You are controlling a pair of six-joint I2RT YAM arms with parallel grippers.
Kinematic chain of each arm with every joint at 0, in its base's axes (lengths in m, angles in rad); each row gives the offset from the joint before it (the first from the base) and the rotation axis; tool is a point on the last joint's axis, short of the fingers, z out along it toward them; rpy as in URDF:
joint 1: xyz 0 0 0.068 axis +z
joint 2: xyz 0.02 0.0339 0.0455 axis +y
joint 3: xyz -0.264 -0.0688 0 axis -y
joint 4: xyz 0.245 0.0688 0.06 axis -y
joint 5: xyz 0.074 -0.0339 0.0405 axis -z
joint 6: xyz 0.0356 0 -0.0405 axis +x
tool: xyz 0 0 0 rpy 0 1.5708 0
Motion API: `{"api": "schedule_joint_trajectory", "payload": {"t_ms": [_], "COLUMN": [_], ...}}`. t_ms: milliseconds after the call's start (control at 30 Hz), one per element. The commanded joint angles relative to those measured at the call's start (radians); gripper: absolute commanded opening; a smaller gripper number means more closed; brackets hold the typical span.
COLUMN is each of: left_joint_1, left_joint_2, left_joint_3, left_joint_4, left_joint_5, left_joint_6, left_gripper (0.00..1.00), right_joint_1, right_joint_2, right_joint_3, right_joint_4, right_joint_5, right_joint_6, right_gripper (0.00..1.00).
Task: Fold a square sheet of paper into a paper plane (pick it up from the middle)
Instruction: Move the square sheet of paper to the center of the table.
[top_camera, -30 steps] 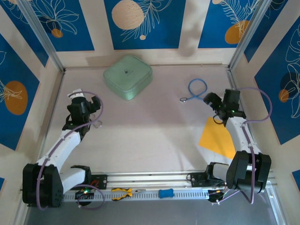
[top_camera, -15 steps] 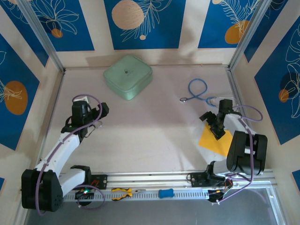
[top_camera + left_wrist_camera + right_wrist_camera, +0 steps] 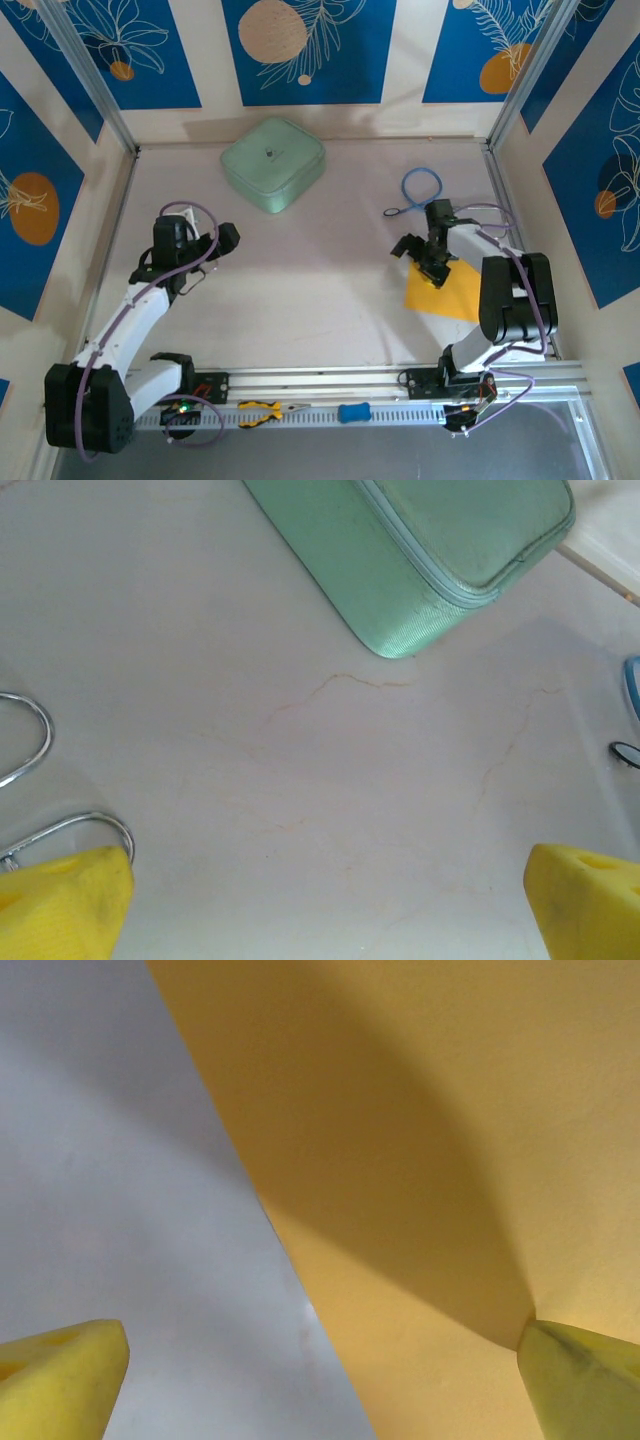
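Ok so the square sheet of paper (image 3: 450, 295) lies flat and unfolded on the right side of the worktop (image 3: 320, 270), close to the right edge. The right gripper (image 3: 422, 260) sits low over the paper's far left corner with its fingers spread wide. In the wrist view one yellow fingertip (image 3: 585, 1385) is over the paper and the other is over bare worktop, with the paper's edge running between them. I can't tell if anything actually touches. The left gripper (image 3: 212, 258) hangs over the left side, fingers wide too with nothing between them, aimed toward the mint-green case (image 3: 272, 163) by the back edge. A blue cable loop (image 3: 422, 188) lies just behind the paper.
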Motion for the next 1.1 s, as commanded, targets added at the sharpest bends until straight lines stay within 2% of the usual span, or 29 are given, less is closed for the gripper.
{"api": "schedule_joint_trajectory", "payload": {"t_ms": [0, 100, 200, 333, 433, 500, 600, 800, 900, 1067], "left_joint_1": [0.002, 0.003, 0.005, 0.01, 0.01, 0.009, 0.01, -0.001, -0.006, -0.008], "left_joint_2": [-0.036, -0.052, -0.057, -0.056, -0.061, -0.071, -0.093, -0.081, -0.093, -0.107], "left_joint_3": [0.038, 0.028, 0.019, 0.014, 0.009, 0.002, -0.034, -0.138, -0.156, -0.151], "left_joint_4": [-0.035, -0.029, -0.058, -0.066, -0.042, -0.021, 0.023, 0.196, 0.191, 0.165], "left_joint_5": [0.039, 0.035, -0.027, 0.012, 0.083, 0.123, 0.165, 0.282, 0.286, 0.286], "left_joint_6": [-0.009, -0.018, -0.041, -0.041, -0.049, -0.058, -0.106, -0.24, -0.241, -0.228], "left_gripper": [1.0, 1.0, 1.0, 1.0, 1.0, 1.0, 1.0, 1.0, 1.0, 1.0], "right_joint_1": [0.109, 0.246, 0.387, 0.479, 0.443, 0.384, 0.288, 0.161, 0.135, 0.159], "right_joint_2": [0.007, 0.013, 0.06, 0.072, 0.023, -0.023, -0.081, -0.069, -0.054, -0.04], "right_joint_3": [0.016, -0.006, 0.016, 0.1, 0.108, 0.068, -0.007, -0.051, -0.088, -0.133], "right_joint_4": [-0.045, 0.042, 0.099, 0.11, 0.096, 0.117, 0.2, 0.141, 0.158, 0.201], "right_joint_5": [-0.063, -0.076, -0.062, -0.049, -0.038, -0.044, -0.123, -0.145, -0.177, -0.188], "right_joint_6": [0.082, 0.199, 0.28, 0.268, 0.222, 0.181, 0.04, -0.059, -0.051, -0.002], "right_gripper": [1.0, 1.0, 1.0, 0.99, 0.99, 0.99, 0.99, 0.99, 0.99, 0.99]}}
